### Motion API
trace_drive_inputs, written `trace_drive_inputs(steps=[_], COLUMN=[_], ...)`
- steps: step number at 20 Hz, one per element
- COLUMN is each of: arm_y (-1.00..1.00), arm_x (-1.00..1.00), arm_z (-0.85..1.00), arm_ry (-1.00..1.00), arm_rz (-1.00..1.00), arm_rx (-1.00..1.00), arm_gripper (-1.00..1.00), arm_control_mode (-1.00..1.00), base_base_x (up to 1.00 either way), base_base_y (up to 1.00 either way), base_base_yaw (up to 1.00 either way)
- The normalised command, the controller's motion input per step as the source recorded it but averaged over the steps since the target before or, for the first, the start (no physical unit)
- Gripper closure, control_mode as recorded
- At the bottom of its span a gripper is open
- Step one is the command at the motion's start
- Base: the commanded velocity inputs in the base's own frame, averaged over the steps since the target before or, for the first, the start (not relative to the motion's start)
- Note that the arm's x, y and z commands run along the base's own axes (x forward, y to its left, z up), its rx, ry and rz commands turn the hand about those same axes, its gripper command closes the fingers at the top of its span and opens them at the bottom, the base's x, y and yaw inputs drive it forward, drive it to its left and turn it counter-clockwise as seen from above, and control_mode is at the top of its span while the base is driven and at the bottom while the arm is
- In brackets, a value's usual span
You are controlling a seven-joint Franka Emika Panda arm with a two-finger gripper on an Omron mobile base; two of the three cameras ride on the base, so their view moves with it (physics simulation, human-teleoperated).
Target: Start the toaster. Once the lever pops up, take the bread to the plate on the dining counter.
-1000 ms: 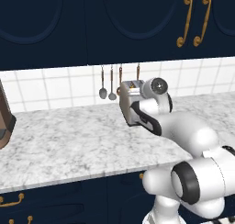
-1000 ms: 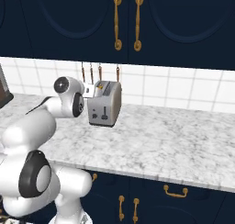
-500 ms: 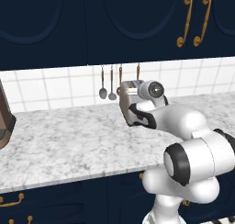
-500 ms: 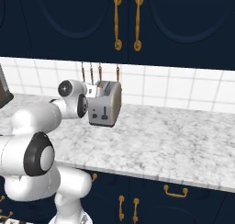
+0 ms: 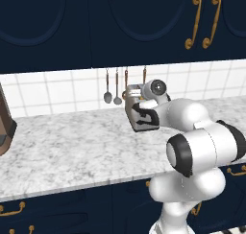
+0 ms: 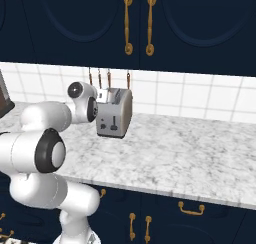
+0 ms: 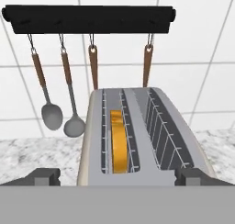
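Note:
The silver-grey toaster (image 7: 137,140) stands on the marble counter against the tiled wall, also seen as the toaster (image 6: 116,113) and the toaster (image 5: 143,122), where my arm partly covers it. The bread (image 7: 118,140) stands sunk in the toaster's left slot, with only its golden-brown crust showing. The dark lever (image 6: 114,123) sits on the front face beside a round dial. My gripper (image 7: 120,176) is open just in front of and slightly above the toaster, its fingertips (image 7: 46,175) wide apart and holding nothing. The plate and the dining counter are out of view.
A black rail (image 7: 89,19) on the wall behind the toaster carries several hanging utensils (image 7: 51,113). Navy cabinets with gold handles (image 6: 139,23) hang above the marble counter (image 6: 190,148). A brown object (image 5: 5,127) stands at the counter's far left.
My arm's elbow has swung higher while the hand stayed at the toaster. The toaster and bread have not moved.

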Motion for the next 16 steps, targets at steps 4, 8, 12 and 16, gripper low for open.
trace_drive_inputs(steps=[4,8,12,16], arm_y=[0.00,0.00,0.00,-0.10], arm_x=[0.15,0.01,0.00,0.00], arm_z=[-0.05,0.00,0.00,-0.03], arm_ry=[0.00,0.01,0.00,0.03], arm_rz=[0.00,0.00,0.00,0.00], arm_rx=[0.00,0.00,0.00,0.00], arm_gripper=[-1.00,-1.00,-1.00,-1.00], arm_control_mode=[-1.00,-1.00,-1.00,-1.00], base_base_x=[0.00,0.00,0.00,0.00], base_base_y=[0.00,0.00,0.00,0.00], base_base_yaw=[0.00,0.00,0.00,0.00])
